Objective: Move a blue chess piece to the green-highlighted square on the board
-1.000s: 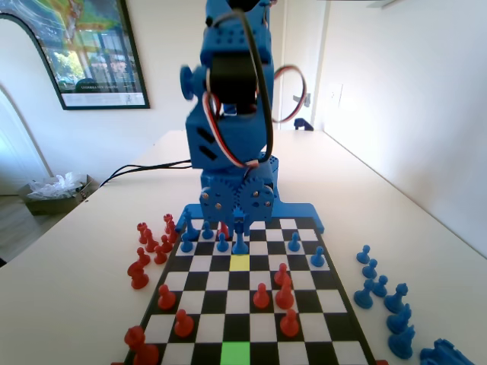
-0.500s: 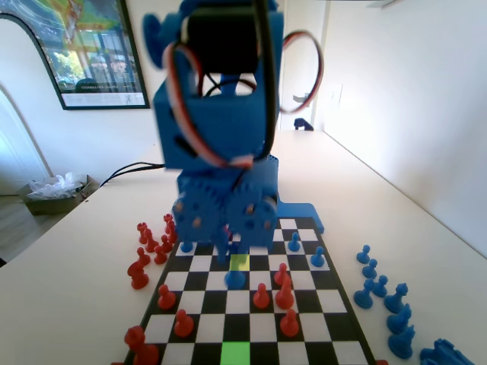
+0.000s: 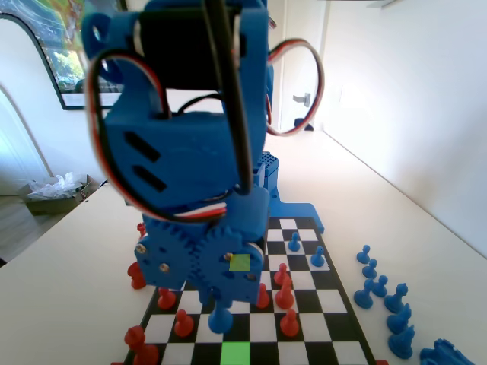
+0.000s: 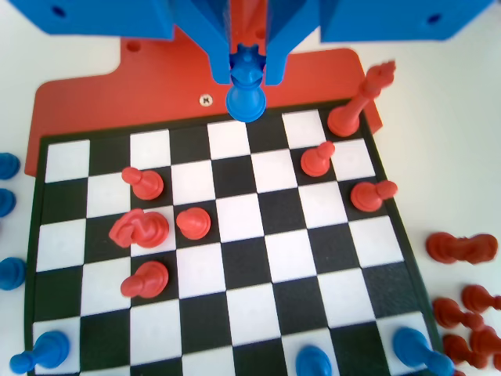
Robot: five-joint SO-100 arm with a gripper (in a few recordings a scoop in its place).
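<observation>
My gripper is shut on the blue chess piece, whose crown sits between the jaws while its round base hangs free below them. In the fixed view the arm reaches far toward the camera. There the gripper holds the blue chess piece just above the board. The piece hangs one row short of the green-highlighted square, slightly to its left. In the wrist view the piece hangs over the far edge of the board.
Red pawns stand on both sides of the held piece, and more red pieces crowd the board's middle. A yellow-lit square shows through the arm. Blue pawns stand off the board at the right.
The arm has swung from the board's far end toward the camera, carrying the blue piece from beside the yellow square to just short of the green one.
</observation>
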